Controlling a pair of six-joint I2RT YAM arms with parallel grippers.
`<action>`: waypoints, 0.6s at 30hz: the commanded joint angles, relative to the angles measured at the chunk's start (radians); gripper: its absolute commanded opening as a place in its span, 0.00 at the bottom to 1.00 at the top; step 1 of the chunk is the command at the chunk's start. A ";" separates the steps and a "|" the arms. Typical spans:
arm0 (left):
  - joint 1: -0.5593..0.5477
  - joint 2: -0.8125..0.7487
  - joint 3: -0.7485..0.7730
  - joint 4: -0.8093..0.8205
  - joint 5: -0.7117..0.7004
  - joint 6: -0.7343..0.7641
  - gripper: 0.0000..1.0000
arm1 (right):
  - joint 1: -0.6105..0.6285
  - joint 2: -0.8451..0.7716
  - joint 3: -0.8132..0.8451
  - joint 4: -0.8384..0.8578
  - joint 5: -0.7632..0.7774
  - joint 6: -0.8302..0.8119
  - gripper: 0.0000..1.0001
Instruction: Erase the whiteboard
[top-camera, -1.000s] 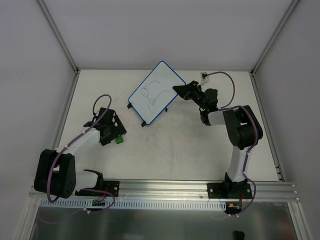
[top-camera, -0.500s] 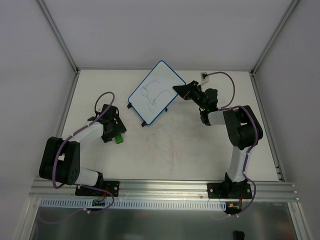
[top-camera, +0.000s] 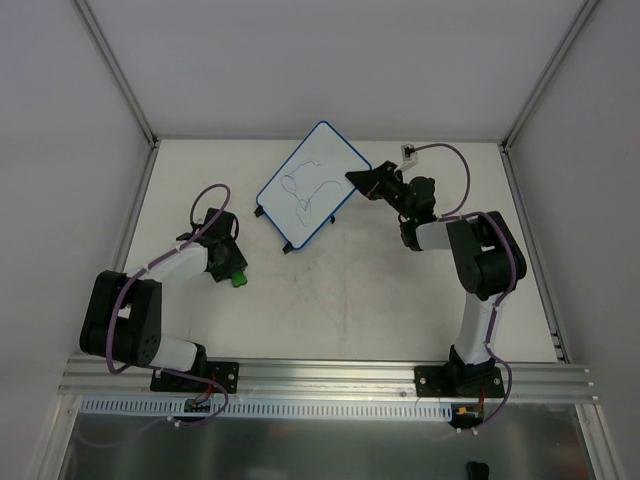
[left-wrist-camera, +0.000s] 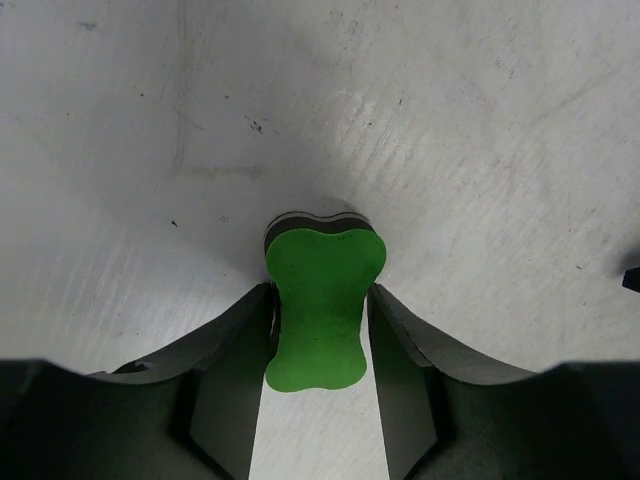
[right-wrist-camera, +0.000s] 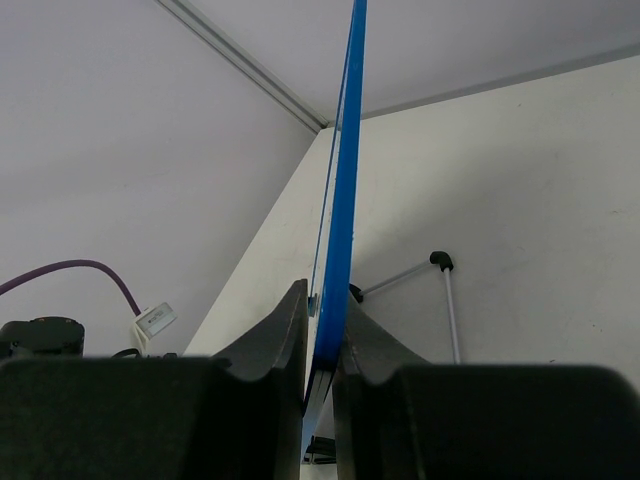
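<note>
The whiteboard (top-camera: 312, 185), white with a blue rim and thin pen scribbles (top-camera: 298, 190), stands tilted at the back centre of the table. My right gripper (top-camera: 352, 180) is shut on its right edge. In the right wrist view the blue rim (right-wrist-camera: 345, 150) runs edge-on between the two fingers of my right gripper (right-wrist-camera: 322, 300). A small green eraser (top-camera: 238, 279) lies on the table at the left. My left gripper (top-camera: 235, 271) is down over it. The left wrist view shows both fingers of that gripper (left-wrist-camera: 320, 290) closing around the green eraser (left-wrist-camera: 322, 300).
The board's thin wire stand with black feet (right-wrist-camera: 440, 262) rests on the table behind it. A white camera on a purple cable (top-camera: 408, 153) is mounted on my right wrist. White walls enclose the table, and an aluminium rail (top-camera: 330, 375) runs along the near edge.
My left gripper has come down over the green eraser and its fingers have narrowed from wide apart and are still closing around the eraser. The right arm and the whiteboard have not moved.
</note>
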 joint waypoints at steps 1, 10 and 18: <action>-0.006 0.019 0.016 -0.024 -0.001 0.006 0.41 | 0.012 -0.040 0.012 0.013 0.003 -0.056 0.00; -0.012 0.027 0.009 -0.024 -0.025 0.002 0.35 | 0.014 -0.036 0.018 0.011 -0.003 -0.056 0.00; -0.012 -0.018 0.027 -0.039 -0.018 0.020 0.63 | 0.014 -0.033 0.023 0.013 -0.011 -0.053 0.00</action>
